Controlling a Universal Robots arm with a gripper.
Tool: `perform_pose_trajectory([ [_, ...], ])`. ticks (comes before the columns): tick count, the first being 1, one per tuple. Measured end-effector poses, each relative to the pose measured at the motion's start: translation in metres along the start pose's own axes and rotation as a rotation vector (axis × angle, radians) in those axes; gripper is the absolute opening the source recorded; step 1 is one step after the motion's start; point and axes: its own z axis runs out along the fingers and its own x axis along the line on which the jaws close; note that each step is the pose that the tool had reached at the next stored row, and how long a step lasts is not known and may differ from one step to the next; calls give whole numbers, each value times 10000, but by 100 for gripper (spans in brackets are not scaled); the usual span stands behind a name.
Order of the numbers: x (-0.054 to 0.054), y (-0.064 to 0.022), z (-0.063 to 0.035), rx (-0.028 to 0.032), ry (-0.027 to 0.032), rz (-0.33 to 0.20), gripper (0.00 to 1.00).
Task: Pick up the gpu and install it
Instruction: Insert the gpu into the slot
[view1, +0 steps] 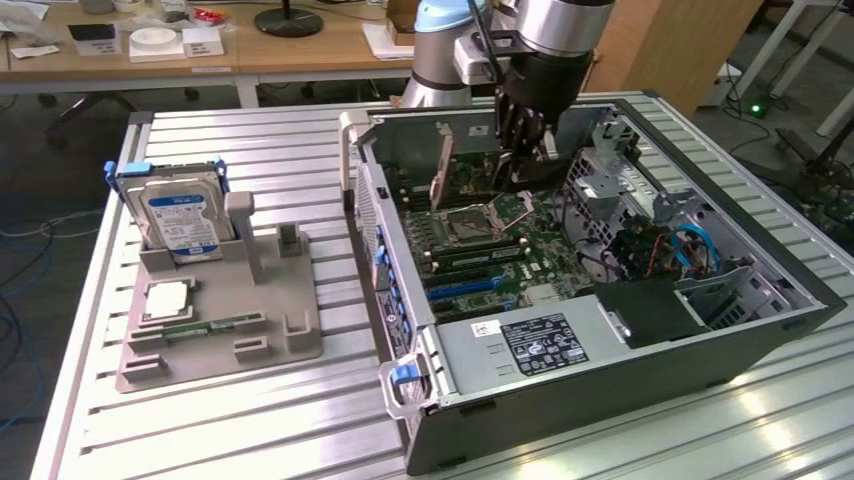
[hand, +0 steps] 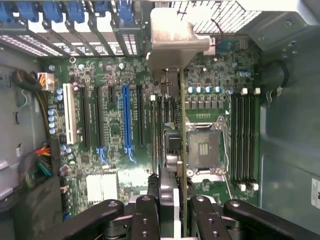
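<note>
Your claw (view1: 518, 150) is clenched on the gpu (view1: 521, 180). The thin card is pinched edge-on between its fingers (hand: 146, 215), so the board hangs straight down beneath it inside the open computer case (view1: 747, 335).

You can see why it is held that way. The card's long edge runs parallel to the expansion slots (hand: 95, 120) on the motherboard (view1: 497, 262) below the claw, which is the attitude a card needs to drop into one. Its silver bracket (hand: 175, 42) sits at the end farthest from the fingers, toward the blue clips (hand: 52, 10) along the case's rear wall, where a bracket has to land.

Judging from the wrist view, the card hangs over the narrow dark slots between the blue slot (hand: 126, 117) and the CPU socket (hand: 202, 147). It looks not yet seated, though you cannot tell how much clearance remains beneath it.
</note>
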Motion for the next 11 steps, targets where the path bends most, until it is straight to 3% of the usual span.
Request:
perform_pose_trajectory([
  [4, 22, 36, 61, 25, 3, 118, 29],
  [11, 184, 33, 88, 31, 3, 167, 29],
])
